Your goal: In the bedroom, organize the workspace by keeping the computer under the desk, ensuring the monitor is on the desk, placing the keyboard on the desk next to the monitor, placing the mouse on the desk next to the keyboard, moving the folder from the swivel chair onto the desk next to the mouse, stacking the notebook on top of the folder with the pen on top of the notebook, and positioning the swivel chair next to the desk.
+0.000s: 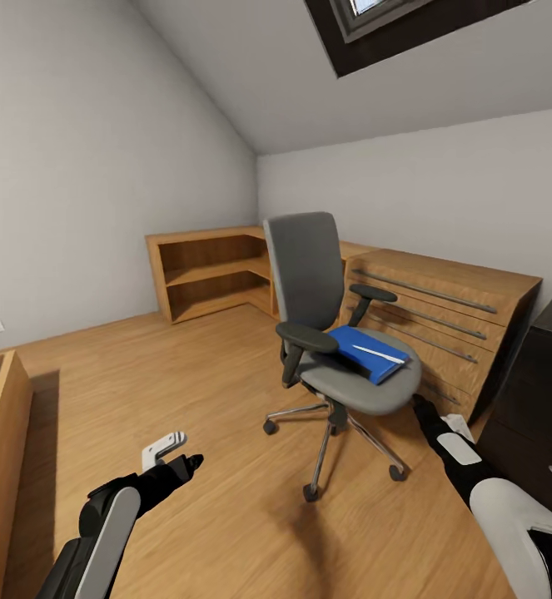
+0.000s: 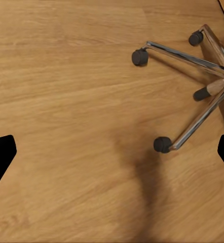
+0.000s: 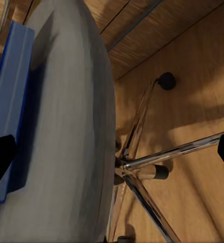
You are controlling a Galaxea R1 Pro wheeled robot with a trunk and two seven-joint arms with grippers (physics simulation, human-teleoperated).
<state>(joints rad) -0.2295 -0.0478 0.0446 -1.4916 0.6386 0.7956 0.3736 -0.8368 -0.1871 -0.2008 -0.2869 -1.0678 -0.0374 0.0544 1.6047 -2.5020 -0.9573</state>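
My right hand (image 1: 420, 405), open and empty, sits at the swivel chair (image 1: 325, 316) seat's 5 o'clock edge. Right wrist view adds the folder (image 3: 8, 101) edge-on. Left hand (image 1: 180, 456) open, empty.

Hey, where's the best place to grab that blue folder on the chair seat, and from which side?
Probably the blue folder's front corner, which juts past the swivel chair's seat edge on the drawer-cabinet side. It lies flat, so slide one finger under and one over there. The right gripper is nearest; the armrests block the other sides.
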